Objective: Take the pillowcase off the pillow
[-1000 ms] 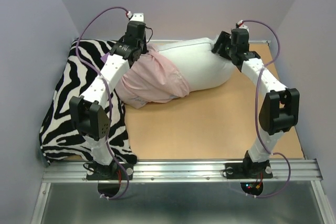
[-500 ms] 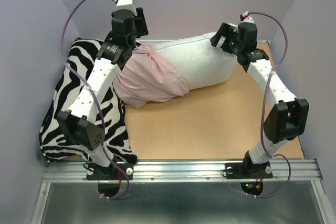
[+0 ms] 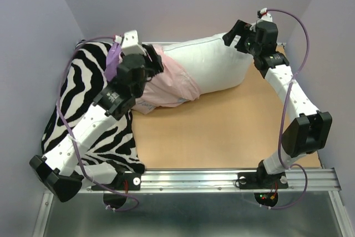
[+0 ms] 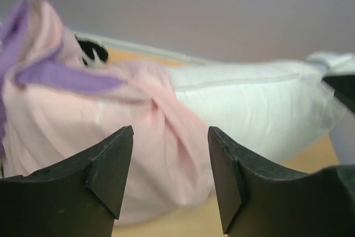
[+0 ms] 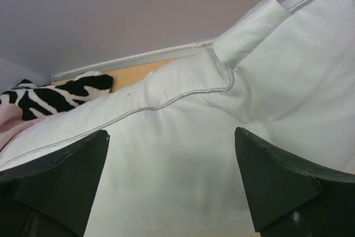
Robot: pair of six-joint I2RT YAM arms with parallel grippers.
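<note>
Case half off, both claws empty — nothing is holding the pillow.

Nearest, the left claw (image 4: 171,184) hangs open just short of the bunched pillowcase (image 3: 166,84), which covers only the left end of the pillow (image 3: 213,67) on the tabletop (image 3: 222,129), beside the zebra cushion (image 3: 83,109). Farther back, the right claw (image 5: 169,178) gapes wide at the bare white end, gripping nothing. Pulling the case now could drag the whole pillow along — or a shallow pinch could slip off the thin cloth.
</note>
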